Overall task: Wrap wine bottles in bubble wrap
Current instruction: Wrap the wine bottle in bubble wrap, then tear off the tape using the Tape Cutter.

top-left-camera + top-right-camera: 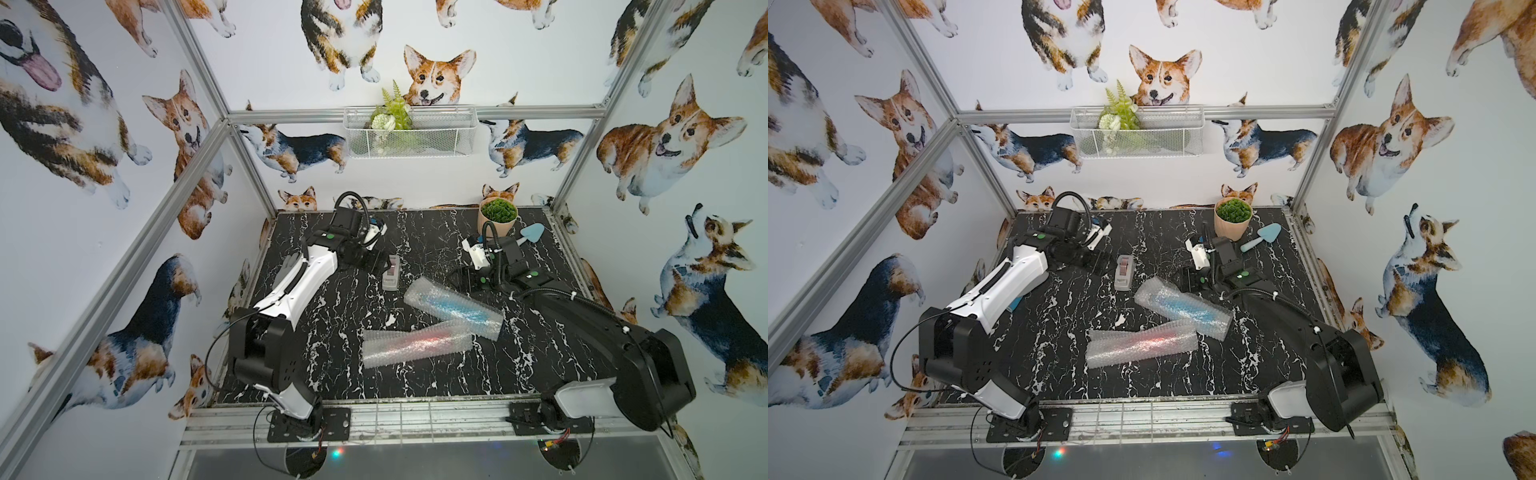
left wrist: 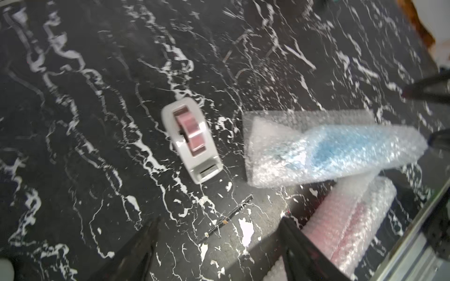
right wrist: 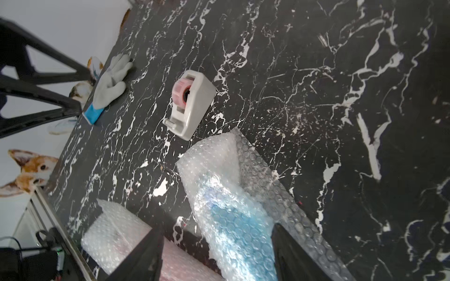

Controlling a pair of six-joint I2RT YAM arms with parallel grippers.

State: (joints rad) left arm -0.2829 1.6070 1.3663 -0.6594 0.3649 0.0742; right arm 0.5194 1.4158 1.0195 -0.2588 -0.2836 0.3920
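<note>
Nearest the front edge of the black, white-veined marble tabletop (image 1: 324,316) lies the slim translucent red-pink glass bottle (image 1: 419,340). It is on its side, rolled in a clear sheet of bubble wrap (image 1: 376,353) that reaches past both its ends. Just behind it the slim translucent blue glass bottle (image 1: 457,309) also lies on its side, rolled in a second clear bubbled sheet (image 1: 419,293). This roll crosses over the end of the red-pink one on the right arm's side, so the two touch.

The right gripper (image 3: 216,262) hangs at the far side of the blue roll, jaws well apart. In the right wrist view the roll runs between its black fingers (image 3: 146,255). A gap shows beside one finger, and the other overlaps a loose flap; whether it touches I cannot tell. It clamps nothing.

Farther back stands a grey plastic tape dispenser (image 1: 391,273) with a pink roll. The left gripper (image 2: 219,258) is just beside it in both top views, jaws wide and empty over bare table.

A white knit glove with a blue cuff (image 3: 109,82) lies by the left edge. At the back stand a peach pot of green leaves (image 1: 496,222) and a pale blue trowel (image 1: 531,232). A white wire basket (image 1: 440,137) hangs on the wall.
</note>
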